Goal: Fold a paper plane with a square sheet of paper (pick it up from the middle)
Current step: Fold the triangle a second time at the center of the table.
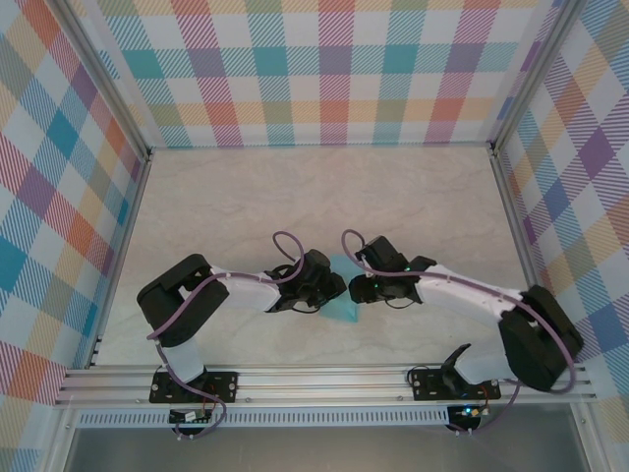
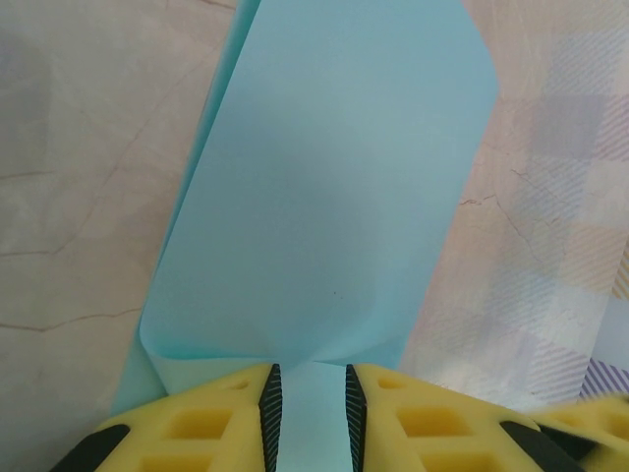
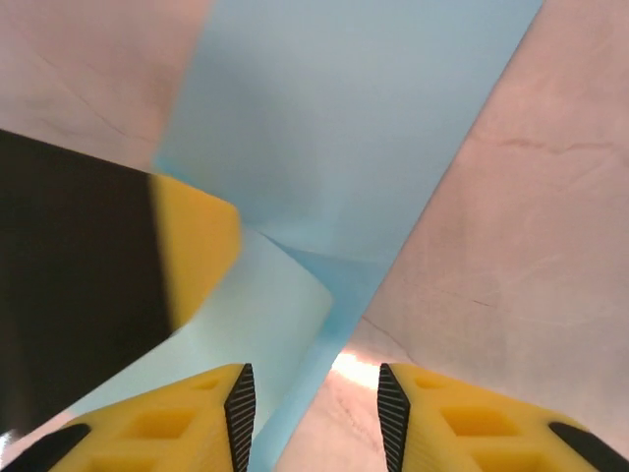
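Note:
The square sheet of paper, light blue and folded over itself in layers, lies between the two grippers at the table's middle. In the left wrist view the sheet of paper narrows and buckles towards my left gripper, which is part open over a strip of it. My right gripper stands open, with a folded edge of the paper lying slantwise between its pads, touching neither. The left gripper's yellow finger shows close by. From above, the left gripper and the right gripper almost meet. A paper plane is out of view.
The pale marbled tabletop stretches behind the arms to checked walls at the back and sides. A metal rail with both arm bases runs along the near edge.

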`<state>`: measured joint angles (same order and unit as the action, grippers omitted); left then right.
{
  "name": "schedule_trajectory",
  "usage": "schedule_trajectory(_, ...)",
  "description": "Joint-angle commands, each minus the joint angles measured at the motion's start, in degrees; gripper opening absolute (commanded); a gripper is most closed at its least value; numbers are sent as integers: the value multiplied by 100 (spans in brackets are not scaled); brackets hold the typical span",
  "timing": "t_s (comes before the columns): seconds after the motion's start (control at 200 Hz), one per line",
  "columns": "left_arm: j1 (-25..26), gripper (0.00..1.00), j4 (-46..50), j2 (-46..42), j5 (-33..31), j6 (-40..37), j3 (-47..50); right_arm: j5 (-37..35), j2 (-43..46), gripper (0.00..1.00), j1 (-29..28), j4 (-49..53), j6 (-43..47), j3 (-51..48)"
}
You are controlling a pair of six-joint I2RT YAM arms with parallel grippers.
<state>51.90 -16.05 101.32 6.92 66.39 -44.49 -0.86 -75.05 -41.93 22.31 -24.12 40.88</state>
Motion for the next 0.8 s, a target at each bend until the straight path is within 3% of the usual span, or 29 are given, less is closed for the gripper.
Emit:
schedule_trajectory(0.0, 129, 27, 208, 195, -34, -92, 153, 337, 552, 35, 15, 217, -322, -264)
schedule_trajectory(0.195, 136, 27, 216, 217, -13, -130, 98, 2073, 567, 15, 8, -733, -919, -667)
schedule_trajectory(0.32, 145, 27, 251, 203, -41, -137, 108, 1902, 338, 14, 12, -728, -1060, -606)
schedule_trajectory(0.505, 145, 27, 268, 184, -32, -178, 131, 2248, -248, 13, 1, -756, -1113, -275)
schedule_trajectory(0.795, 145, 27, 331, 160, -50, -206, 126, 1979, -1081, 14, 10, -331, -1121, 92)
